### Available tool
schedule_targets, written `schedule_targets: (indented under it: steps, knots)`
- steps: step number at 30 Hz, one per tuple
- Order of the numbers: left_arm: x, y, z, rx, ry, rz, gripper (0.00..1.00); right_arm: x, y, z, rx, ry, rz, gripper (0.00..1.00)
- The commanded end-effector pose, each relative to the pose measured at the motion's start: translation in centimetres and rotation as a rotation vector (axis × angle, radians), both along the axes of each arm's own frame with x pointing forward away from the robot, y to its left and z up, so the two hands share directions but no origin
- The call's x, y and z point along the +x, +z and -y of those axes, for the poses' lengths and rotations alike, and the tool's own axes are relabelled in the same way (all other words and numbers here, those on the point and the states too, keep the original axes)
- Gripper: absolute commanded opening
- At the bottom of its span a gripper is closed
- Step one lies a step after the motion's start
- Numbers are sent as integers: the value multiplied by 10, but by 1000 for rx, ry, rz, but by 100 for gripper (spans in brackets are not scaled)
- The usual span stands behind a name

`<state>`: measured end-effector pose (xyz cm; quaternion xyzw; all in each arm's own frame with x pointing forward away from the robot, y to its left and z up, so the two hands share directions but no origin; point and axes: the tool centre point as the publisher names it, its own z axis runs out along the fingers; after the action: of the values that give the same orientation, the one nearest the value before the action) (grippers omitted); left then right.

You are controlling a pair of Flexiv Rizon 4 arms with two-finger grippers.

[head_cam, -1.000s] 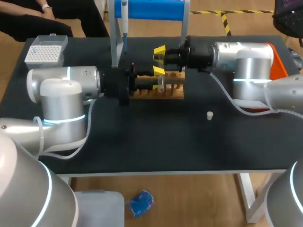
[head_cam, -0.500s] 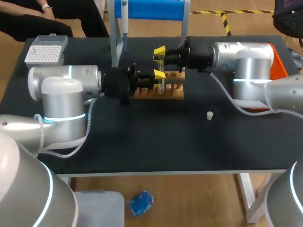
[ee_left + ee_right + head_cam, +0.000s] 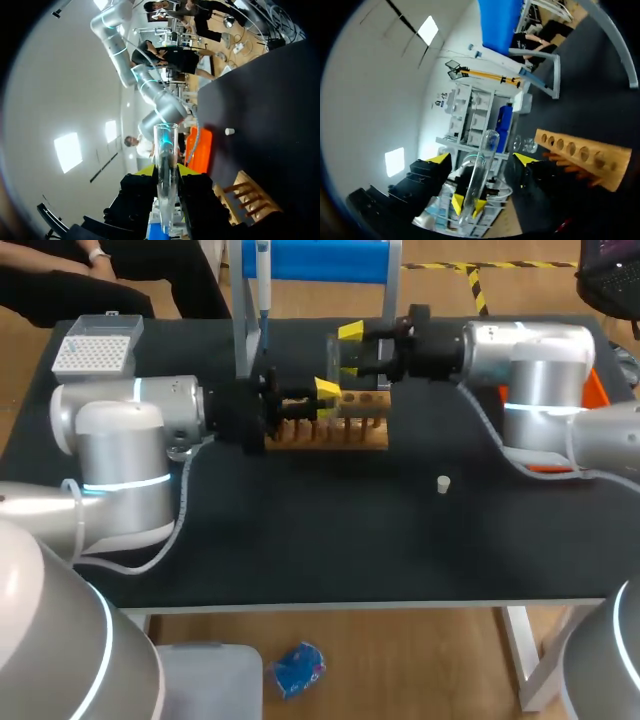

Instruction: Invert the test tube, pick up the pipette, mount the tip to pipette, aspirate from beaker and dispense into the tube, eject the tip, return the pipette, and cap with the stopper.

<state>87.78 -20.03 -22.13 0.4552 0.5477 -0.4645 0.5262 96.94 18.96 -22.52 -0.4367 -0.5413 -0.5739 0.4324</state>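
On the one black desk [image 3: 300, 540] stands one wooden rack [image 3: 340, 435], with one tip box [image 3: 95, 348] at the far left corner and one pipette [image 3: 263, 280] hanging on the stand behind the rack. Above the rack, the left hand [image 3: 166, 172] is clamped on the single test tube [image 3: 165, 150]. The right hand [image 3: 481, 159] stands wide apart around the tube, not touching it. One white stopper [image 3: 441, 482] lies to the right of the rack.

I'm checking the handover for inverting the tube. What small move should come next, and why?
Probably pull the right claw away from the test tube. The left claw grips it near the wooden rack, and the open right claw appears to straddle it, so the handover looks done.
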Motion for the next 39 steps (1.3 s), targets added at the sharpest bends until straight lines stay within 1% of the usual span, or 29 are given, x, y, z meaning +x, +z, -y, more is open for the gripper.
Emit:
schedule_targets:
  steps: [1, 2, 3, 4, 18, 19, 20, 21, 22, 23, 24, 25, 26, 27, 28, 29, 30, 39]
  knots:
    - [-7, 17, -13, -4, 30, -57, 0, -11, 14, 25, -81, -9, 223, 100]
    - [-6, 20, -16, -13, 33, -82, 0, -13, 16, 30, -78, 4, 302, 100]
    - [-6, 22, -18, 6, 33, -97, 0, -14, 19, 33, -75, 18, 349, 100]
    - [-4, 24, -20, 25, 22, -91, 0, -15, 23, 37, -51, 30, 380, 100]
    - [-4, 24, -20, 25, 22, -91, 0, -15, 23, 37, -51, 30, 380, 100]
    - [-4, 24, -19, 24, 27, -176, 0, -15, 23, 37, -51, 30, 380, 100]
    - [-1, 25, -19, 11, -21, -207, 0, -14, 24, 40, -109, 39, 450, 100]
    - [3, 28, -20, -6, -8, -297, 0, -16, 24, 42, -153, 61, 515, 100]
    - [4, 32, -20, -30, 49, -368, 0, -17, 25, 46, -174, 60, 568, 100]
    - [4, 35, -18, -14, 38, -372, 0, -18, 26, 50, -260, 52, 655, 100]
    - [2, 41, -16, 8, 64, -430, 0, -19, 25, 54, -366, 52, 742, 100]
    - [3, 44, -15, 0, 62, -489, 0, -22, 25, 59, -389, 64, 783, 100]
    - [3, 48, -14, -12, 52, -490, 0, -24, 26, 63, -425, 67, 856, 100]
    - [3, 53, -13, -15, 85, -572, 0, -27, 26, 67, -470, 92, 943, 100]
    - [5, 54, -14, -6, 89, -682, 0, -32, 25, 70, -508, 138, 1044, 100]
    - [6, 54, -14, -53, 72, -725, 0, -34, 22, 74, -570, 125, 1096, 100]
    - [7, 58, -14, -42, 109, -753, 0, -34, 22, 74, -570, 125, 1096, 100]
    - [7, 58, -14, -42, 109, -753, 0, -34, 22, 74, -570, 125, 1096, 100]
